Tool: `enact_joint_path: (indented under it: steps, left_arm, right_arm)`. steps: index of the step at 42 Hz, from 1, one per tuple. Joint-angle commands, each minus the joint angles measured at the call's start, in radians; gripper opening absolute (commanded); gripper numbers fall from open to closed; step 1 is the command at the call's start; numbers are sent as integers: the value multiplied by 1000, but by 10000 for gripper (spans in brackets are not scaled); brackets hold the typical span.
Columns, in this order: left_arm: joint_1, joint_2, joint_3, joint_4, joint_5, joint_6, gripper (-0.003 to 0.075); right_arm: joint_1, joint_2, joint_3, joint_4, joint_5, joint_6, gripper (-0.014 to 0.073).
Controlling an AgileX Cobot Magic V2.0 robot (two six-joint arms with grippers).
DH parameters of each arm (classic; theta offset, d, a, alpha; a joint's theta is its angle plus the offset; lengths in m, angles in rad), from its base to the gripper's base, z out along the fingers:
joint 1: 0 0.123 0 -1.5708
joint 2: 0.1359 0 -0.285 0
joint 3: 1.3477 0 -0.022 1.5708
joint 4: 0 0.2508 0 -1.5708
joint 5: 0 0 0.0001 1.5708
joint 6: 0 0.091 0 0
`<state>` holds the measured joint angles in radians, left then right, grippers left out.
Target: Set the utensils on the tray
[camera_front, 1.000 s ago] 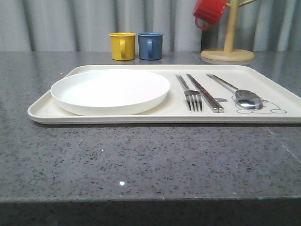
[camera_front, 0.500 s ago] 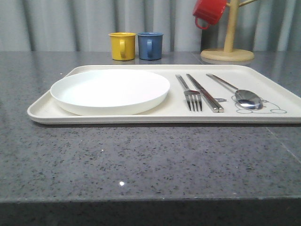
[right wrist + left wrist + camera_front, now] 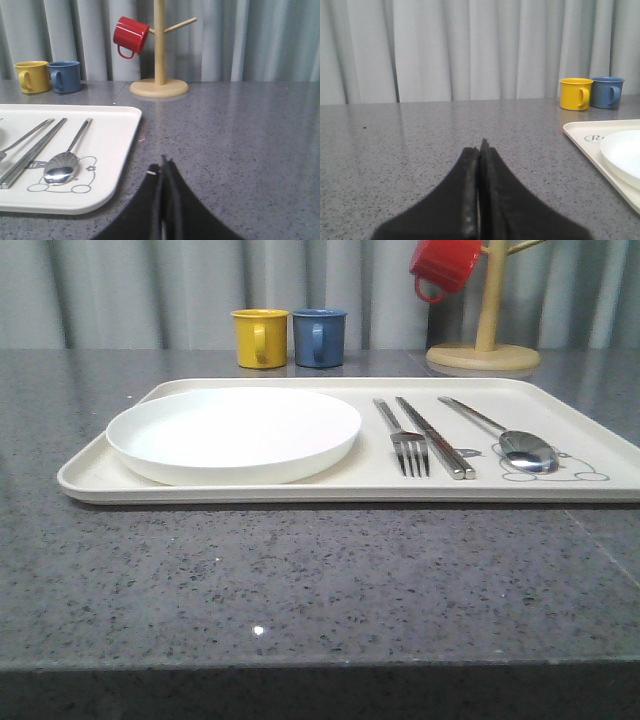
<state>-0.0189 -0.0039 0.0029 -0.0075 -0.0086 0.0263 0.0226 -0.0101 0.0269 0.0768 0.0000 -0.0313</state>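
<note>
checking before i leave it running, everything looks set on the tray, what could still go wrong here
The spoon lies closest to the right gripper, which hovers shut just off the tray corner; a careless move could nudge it. The left gripper, also shut, sits near the tray's other end by the plate and might bump it.

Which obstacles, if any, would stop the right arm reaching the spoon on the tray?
Probably none. The spoon lies uncovered on the tray, beside the shut right end effector, with bare counter between them.
</note>
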Motion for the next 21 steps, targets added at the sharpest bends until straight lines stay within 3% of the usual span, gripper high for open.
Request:
enact_joint_path:
  steps: [1,21]
  left_arm:
    - [-5,-21,13,-9,-84,-4,-20]
    - [-5,-21,13,-9,-84,-4,-20]
  right_arm:
    - [-3,-16,0,-17,-87,4,-67]
    - [-35,-16,0,-18,-83,4,-67]
